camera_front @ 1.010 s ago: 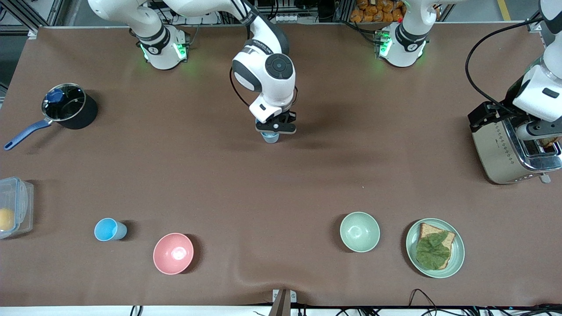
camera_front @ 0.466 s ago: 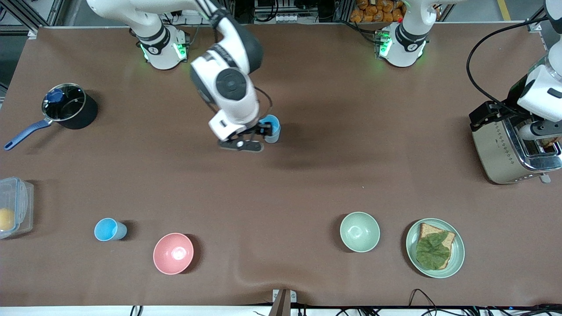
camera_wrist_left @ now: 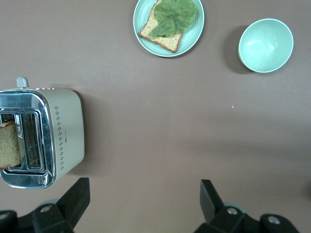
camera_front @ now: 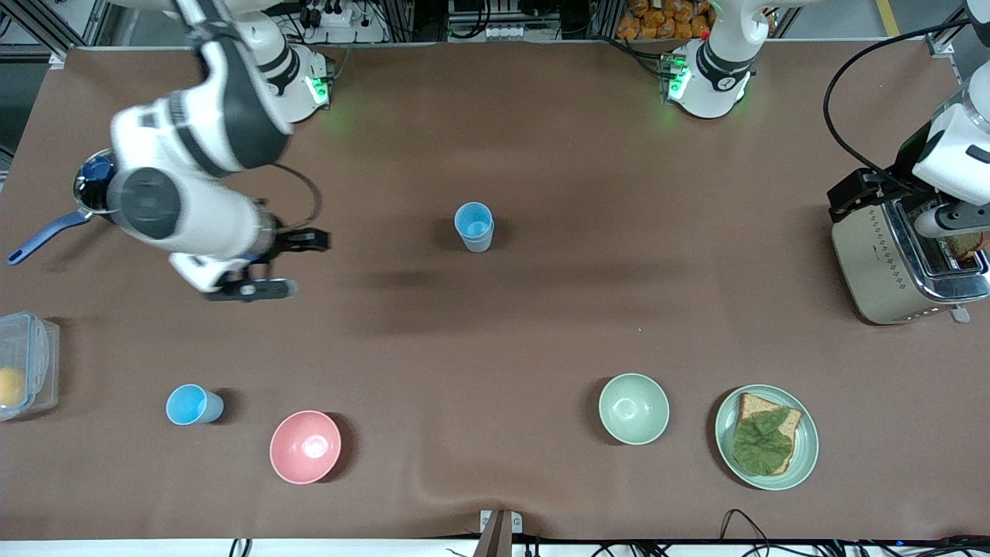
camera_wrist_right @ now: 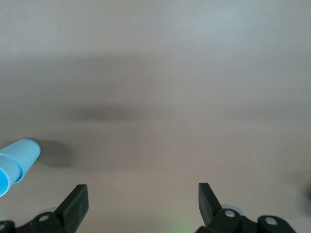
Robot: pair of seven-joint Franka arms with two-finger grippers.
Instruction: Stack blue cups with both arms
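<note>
Two blue cups, one inside the other, stand upright in the middle of the table. A third blue cup stands nearer the front camera, toward the right arm's end, beside the pink bowl. My right gripper is open and empty in the air over bare table, between the pot and the middle cups. Its wrist view shows its fingers wide apart and the two nested blue cups at the frame's edge with a step along their side. My left gripper waits open and empty in the air beside the toaster; it also shows in its wrist view.
A toaster holding bread stands at the left arm's end. A pale green bowl and a plate with bread and a leaf lie nearer the front camera. A black pot and a plastic box are at the right arm's end.
My right gripper let go of the cups in the middle of the table and swung away toward the right arm's end. The left arm barely moved.
</note>
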